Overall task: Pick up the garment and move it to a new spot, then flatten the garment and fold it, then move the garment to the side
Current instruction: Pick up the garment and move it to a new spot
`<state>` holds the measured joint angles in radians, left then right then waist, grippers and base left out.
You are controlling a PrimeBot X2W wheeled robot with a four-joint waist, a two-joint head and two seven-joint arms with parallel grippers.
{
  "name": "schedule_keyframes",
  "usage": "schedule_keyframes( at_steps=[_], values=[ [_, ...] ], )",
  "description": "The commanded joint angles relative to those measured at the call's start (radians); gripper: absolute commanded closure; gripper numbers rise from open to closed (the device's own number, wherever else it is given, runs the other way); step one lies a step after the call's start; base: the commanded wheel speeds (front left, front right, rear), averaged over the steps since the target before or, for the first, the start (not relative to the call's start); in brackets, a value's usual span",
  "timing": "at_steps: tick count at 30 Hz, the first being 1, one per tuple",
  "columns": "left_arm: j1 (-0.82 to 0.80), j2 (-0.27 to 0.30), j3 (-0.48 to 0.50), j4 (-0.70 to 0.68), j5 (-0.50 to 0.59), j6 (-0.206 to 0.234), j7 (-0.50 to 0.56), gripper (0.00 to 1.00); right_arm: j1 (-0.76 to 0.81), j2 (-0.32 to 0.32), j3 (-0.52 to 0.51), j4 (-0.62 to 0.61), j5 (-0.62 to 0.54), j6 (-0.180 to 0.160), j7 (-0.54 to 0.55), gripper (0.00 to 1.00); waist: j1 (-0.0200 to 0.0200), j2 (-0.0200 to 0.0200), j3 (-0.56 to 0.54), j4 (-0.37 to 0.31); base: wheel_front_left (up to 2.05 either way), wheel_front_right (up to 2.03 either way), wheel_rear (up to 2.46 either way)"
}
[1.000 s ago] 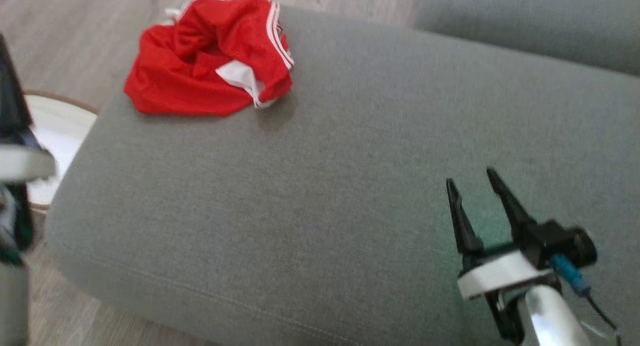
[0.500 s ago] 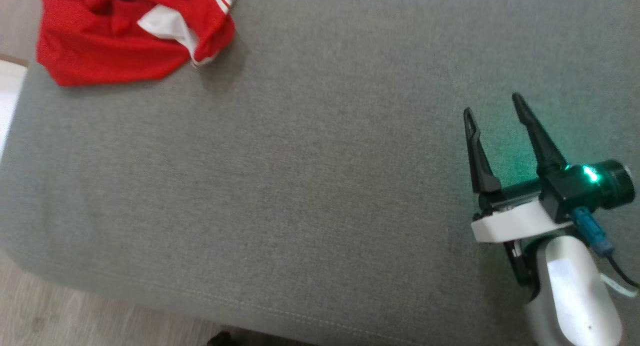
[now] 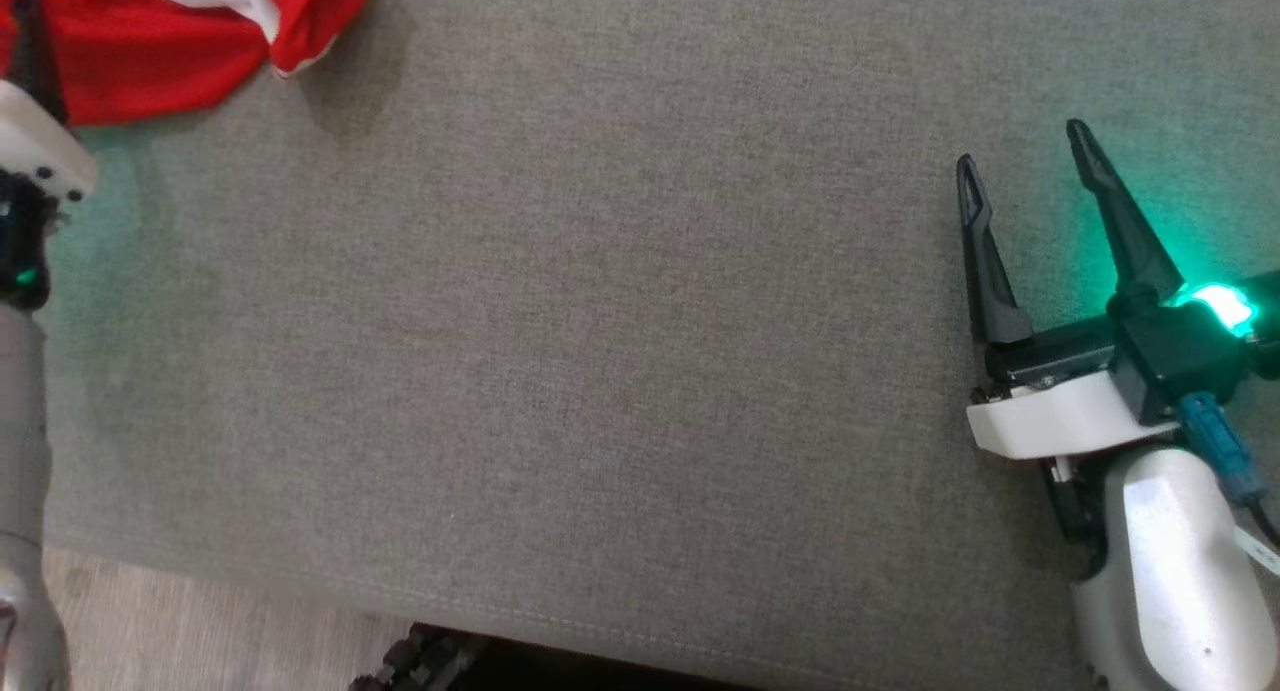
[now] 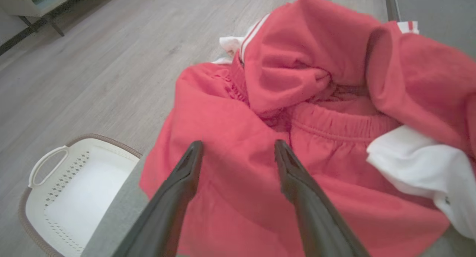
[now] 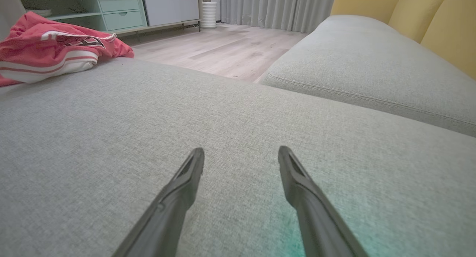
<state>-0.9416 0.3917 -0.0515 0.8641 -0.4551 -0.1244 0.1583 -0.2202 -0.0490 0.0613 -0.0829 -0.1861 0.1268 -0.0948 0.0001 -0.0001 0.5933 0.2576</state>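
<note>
Grey cushion point(image 3: 600, 321); white basket point(image 4: 61, 186); wood floor point(image 4: 93, 63)

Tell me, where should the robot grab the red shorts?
Probably a raised, bunched fold near the elastic waistband, pinched from above by the left gripper, which is open and pointing at the red shorts. The heap is crumpled, so humps stick up, while the flat edges hug the cushion.

Grey cushion point(image 3: 620, 321), red garment point(image 3: 150, 61) (crumpled) on it
</note>
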Motion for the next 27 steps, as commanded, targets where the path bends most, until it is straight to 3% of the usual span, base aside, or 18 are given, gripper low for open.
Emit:
schedule_keyframes(
  at_steps=[1, 7, 8, 10, 12, 13, 27],
  values=[
    [-0.034, 0.057, 0.012, -0.003, -0.014, -0.003, 0.003, 0.0, -0.007, -0.001, 0.024, -0.041, -0.008, 0.004, 0.008, 0.0, -0.0001, 0.0001, 0.023, -0.003, 0.0, 0.0, 0.0],
    [-0.074, 0.039, -0.041, 0.076, -0.061, -0.006, 0.059, 0.0, -0.01, -0.001, 0.022, -0.064, -0.014, 0.004, 0.015, 0.0, -0.0001, 0.0001, 0.051, -0.007, 0.0, 0.0, 0.0],
    [-0.077, 0.037, -0.049, 0.089, -0.072, -0.006, 0.075, 0.05, -0.011, -0.001, 0.022, -0.066, -0.013, 0.004, 0.016, 0.0, -0.0001, 0.0001, 0.053, -0.008, 0.0, 0.0, 0.0],
    [-0.078, 0.033, -0.066, 0.111, -0.1, -0.006, 0.115, 0.47, -0.014, -0.001, 0.022, -0.067, -0.011, 0.004, 0.016, 0.0, -0.0001, 0.0001, 0.057, -0.011, 0.0, 0.0, 0.0],
    [-0.076, 0.038, -0.089, 0.111, -0.125, -0.006, 0.133, 0.78, -0.017, -0.001, 0.022, -0.067, -0.007, 0.004, 0.015, 0.0, -0.0001, 0.0001, 0.06, -0.013, 0.0, 0.0, 0.0],
    [-0.076, 0.045, -0.095, 0.11, -0.135, -0.006, 0.127, 1.0, -0.019, -0.001, 0.021, -0.066, -0.005, 0.004, 0.014, 0.0, -0.0001, 0.0001, 0.061, -0.014, 0.0, 0.0, 0.0],
    [-0.138, 0.199, -0.186, 0.108, -0.136, -0.006, 0.006, 1.0, -0.026, -0.001, 0.024, 0.026, 0.06, 0.004, -0.05, 0.0, -0.0001, 0.0001, -0.079, -0.029, 0.0, 0.0, 0.0]
  ],
)
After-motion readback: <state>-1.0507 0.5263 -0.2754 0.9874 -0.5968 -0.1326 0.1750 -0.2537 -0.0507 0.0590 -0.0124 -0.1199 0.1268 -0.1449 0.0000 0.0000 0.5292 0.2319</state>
